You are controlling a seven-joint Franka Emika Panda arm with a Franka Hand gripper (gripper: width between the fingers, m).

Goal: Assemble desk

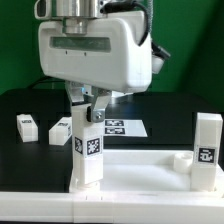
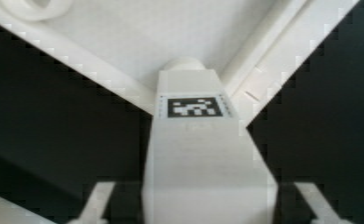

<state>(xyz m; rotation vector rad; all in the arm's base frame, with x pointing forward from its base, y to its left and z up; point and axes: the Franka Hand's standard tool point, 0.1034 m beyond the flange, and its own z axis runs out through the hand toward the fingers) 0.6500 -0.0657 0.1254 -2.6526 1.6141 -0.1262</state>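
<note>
The gripper, centre of the exterior view, clamps a white desk leg upright. The leg's long axis runs vertically, straight below the gripper, and its foot meets the rimmed tabletop at that frame's lower-left corner.

no words, numbers or brand names can be read anywhere; the only printed marks are small black-and-white square coded tags. one tag sits on the front face of the middle leg, which stands upright, and the wrist view shows the same kind of pattern on it. a second upright leg on the exterior view's right carries another. the outer lying leg shows one and the inner lying leg two. the marker board bears several.
</note>
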